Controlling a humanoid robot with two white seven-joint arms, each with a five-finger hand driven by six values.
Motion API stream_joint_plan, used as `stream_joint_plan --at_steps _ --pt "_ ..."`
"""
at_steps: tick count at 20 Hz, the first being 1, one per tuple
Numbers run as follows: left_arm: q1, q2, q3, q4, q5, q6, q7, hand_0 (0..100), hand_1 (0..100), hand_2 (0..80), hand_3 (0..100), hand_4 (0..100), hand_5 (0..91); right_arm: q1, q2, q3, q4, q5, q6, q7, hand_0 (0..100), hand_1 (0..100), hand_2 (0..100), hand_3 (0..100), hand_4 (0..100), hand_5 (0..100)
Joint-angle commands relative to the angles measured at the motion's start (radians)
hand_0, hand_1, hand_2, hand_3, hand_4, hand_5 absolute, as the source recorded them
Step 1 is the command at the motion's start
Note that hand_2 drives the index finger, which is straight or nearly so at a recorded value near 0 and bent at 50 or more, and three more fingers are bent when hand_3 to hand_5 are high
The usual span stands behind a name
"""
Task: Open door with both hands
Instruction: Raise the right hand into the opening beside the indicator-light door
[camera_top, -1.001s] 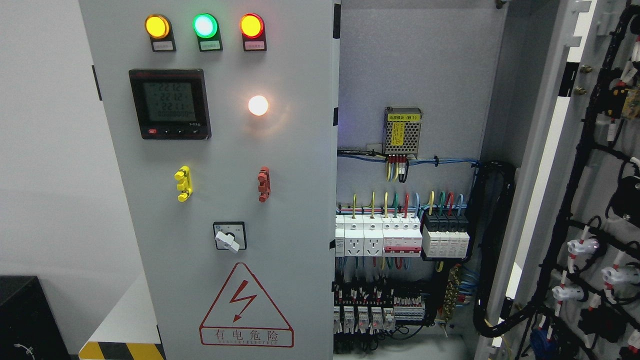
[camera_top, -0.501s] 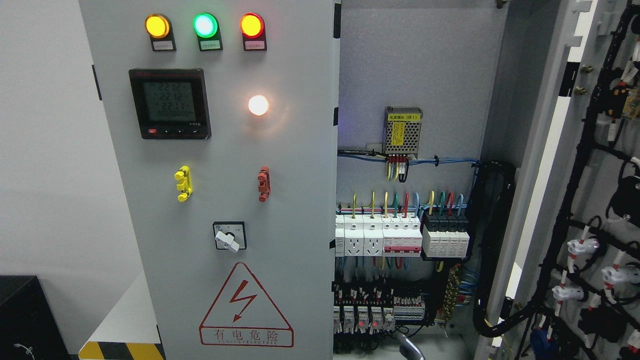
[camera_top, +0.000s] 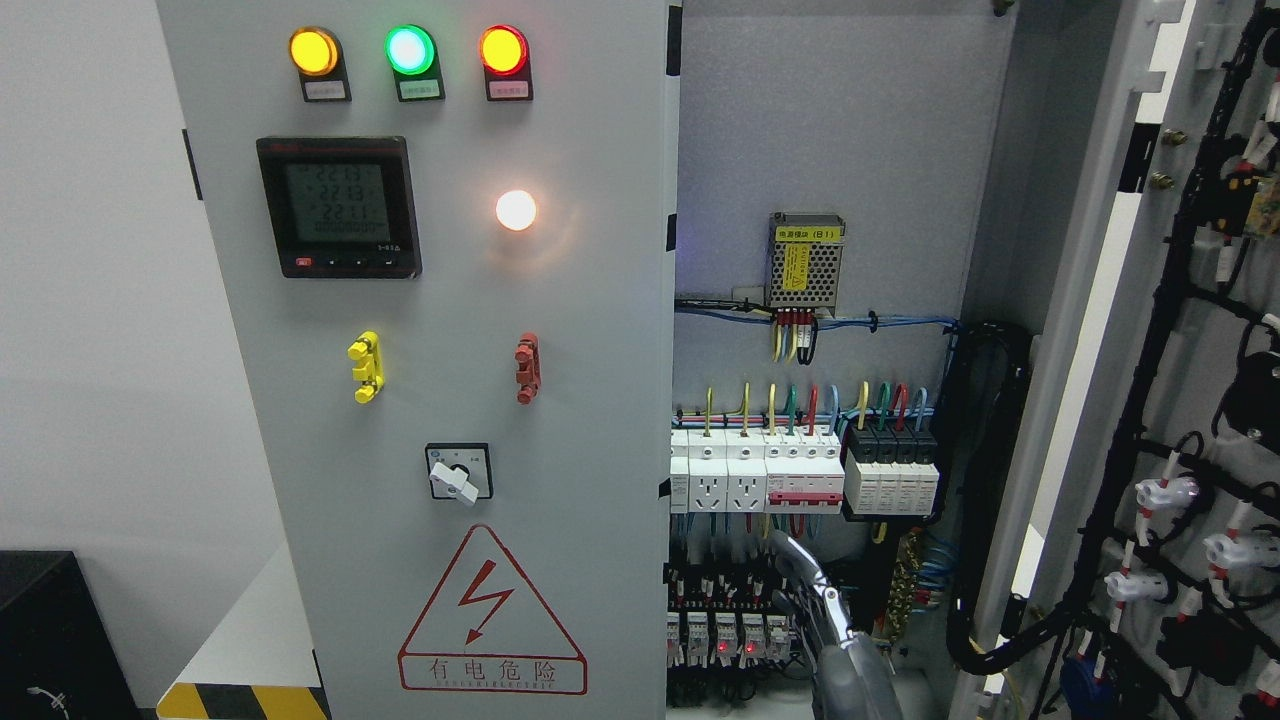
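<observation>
Head view: a grey robot hand (camera_top: 825, 620) rises from the bottom edge, right of middle, fingers (camera_top: 800, 560) loosely extended and holding nothing, before the terminal blocks (camera_top: 740, 620). It belongs to the right arm. Left door (camera_top: 430, 400) stands shut; right door (camera_top: 1180, 400) swung open, breakers (camera_top: 800, 470) behind.

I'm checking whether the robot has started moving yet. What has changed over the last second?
A robot hand has risen from the bottom edge, right of the middle, in front of the open cabinet's lower terminal rows. It holds nothing and touches neither door. The left door, open right door and indicator lamps are unchanged.
</observation>
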Motion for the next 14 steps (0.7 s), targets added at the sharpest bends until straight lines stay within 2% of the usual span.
stream_joint_plan --at_steps 1,3,6,10,14 --pt "-0.021 -0.007 -0.029 0.019 0.013 -0.002 0.000 0 0 0.0 0 0 0.0 -0.143 0.043 -0.062 0.152 -0.046 0.014 0.005 0 0 0 0 0 0" --pt "-0.024 -0.007 -0.023 0.035 0.028 -0.002 0.000 0 0 0.0 0 0 0.0 -0.186 0.039 -0.074 0.192 -0.077 0.046 0.005 0 0 0 0 0 0" --pt "-0.029 -0.003 0.017 0.032 0.065 -0.008 0.001 0 0 0.0 0 0 0.0 -0.257 0.042 -0.114 0.273 -0.081 0.057 0.005 0 0 0 0 0 0" --pt "-0.029 -0.005 0.026 0.035 0.068 -0.008 0.001 0 0 0.0 0 0 0.0 -0.340 0.043 -0.114 0.358 -0.083 0.071 0.006 0 0 0 0 0 0" --pt "-0.029 -0.005 0.051 0.033 0.068 -0.008 0.001 0 0 0.0 0 0 0.0 -0.369 0.042 -0.112 0.401 -0.083 0.097 0.011 0 0 0 0 0 0"
